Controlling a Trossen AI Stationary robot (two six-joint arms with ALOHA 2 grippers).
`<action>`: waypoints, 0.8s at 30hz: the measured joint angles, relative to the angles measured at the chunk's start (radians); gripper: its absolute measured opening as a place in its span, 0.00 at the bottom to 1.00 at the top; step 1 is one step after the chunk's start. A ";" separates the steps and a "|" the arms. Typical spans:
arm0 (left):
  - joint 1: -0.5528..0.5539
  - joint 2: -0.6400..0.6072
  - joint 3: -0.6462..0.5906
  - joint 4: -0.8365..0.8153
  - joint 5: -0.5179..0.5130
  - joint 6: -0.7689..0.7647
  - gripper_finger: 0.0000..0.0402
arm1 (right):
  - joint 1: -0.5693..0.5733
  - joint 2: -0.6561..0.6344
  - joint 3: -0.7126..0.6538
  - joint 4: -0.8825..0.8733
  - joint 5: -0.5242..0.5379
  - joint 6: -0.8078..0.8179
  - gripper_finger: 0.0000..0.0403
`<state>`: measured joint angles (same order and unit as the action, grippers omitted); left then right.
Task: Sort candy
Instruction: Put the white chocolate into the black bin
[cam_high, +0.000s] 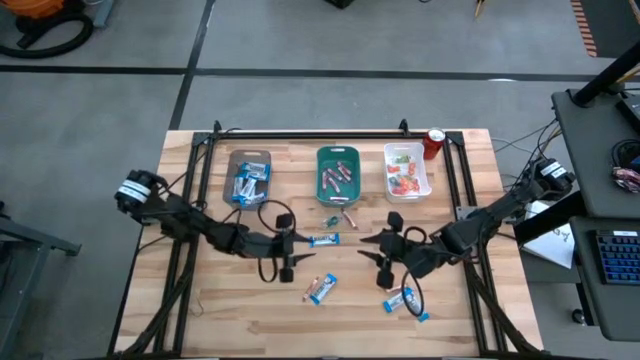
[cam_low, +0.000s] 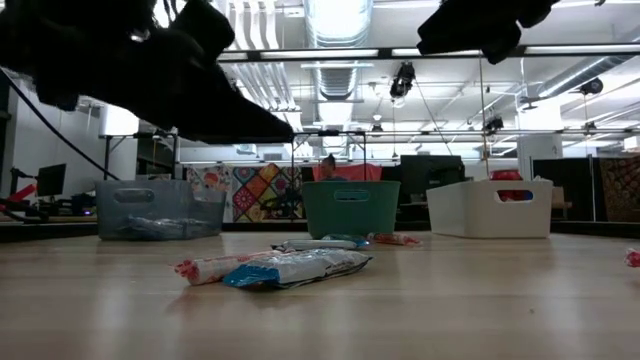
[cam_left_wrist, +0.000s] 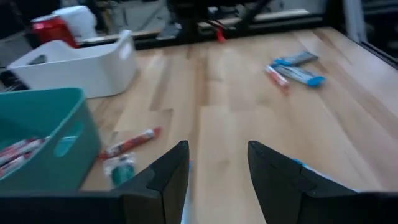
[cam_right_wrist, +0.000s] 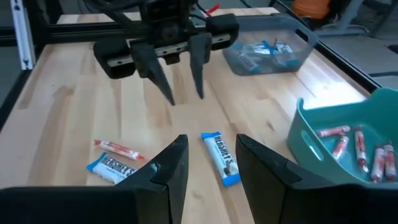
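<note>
Loose candy (cam_high: 320, 288) on table: perhaps seven pieces; three trays (cam_high: 338, 172).

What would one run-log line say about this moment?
task: sort candy | left gripper: open, empty, beside blue-and-white bar | right gripper: open, empty, facing it | teal tray: red sticks inside | loose candy on table

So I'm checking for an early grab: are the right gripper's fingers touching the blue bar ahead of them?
Apart. The right wrist view shows the right gripper open, with the blue bar lying untouched between its fingers.
</note>
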<state>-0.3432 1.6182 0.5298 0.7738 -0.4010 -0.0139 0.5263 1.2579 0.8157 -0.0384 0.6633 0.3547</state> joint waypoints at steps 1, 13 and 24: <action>0.008 0.010 -0.007 0.030 0.000 -0.005 0.37 | -0.001 0.001 -0.003 0.002 0.001 0.004 0.31; 0.048 0.258 0.047 0.171 -0.023 -0.027 0.45 | -0.001 0.001 -0.028 0.045 0.003 0.020 0.31; 0.071 0.331 0.051 0.186 -0.058 -0.050 0.53 | -0.001 0.002 -0.032 0.048 0.003 0.014 0.31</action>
<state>-0.2726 1.9493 0.5812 0.9601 -0.4589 -0.0643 0.5255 1.2594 0.7841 0.0100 0.6662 0.3683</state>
